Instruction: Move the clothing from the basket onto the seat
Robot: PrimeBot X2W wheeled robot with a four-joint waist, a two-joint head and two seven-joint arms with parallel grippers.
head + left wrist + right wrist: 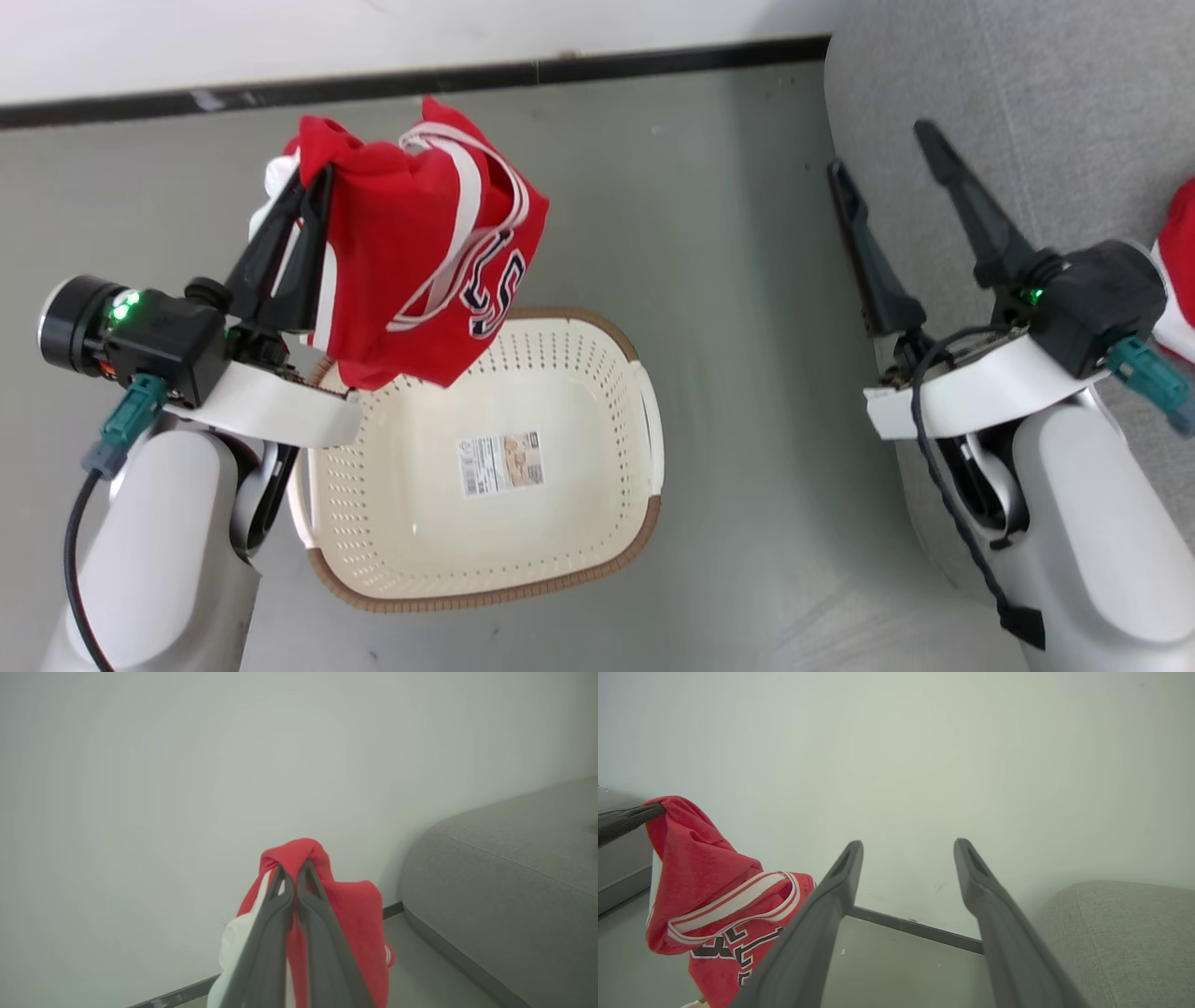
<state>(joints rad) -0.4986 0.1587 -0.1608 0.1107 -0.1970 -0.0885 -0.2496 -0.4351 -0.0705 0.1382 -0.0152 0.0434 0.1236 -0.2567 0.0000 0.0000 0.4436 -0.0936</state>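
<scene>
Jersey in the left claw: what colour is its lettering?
Dark lettering, white-outlined, on the red jersey; best in the head view.

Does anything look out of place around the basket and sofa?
Nothing stands out. The basket sits upright on the floor; the red jersey hangs from the shut left gripper above it; the right gripper is open by the sofa.
</scene>
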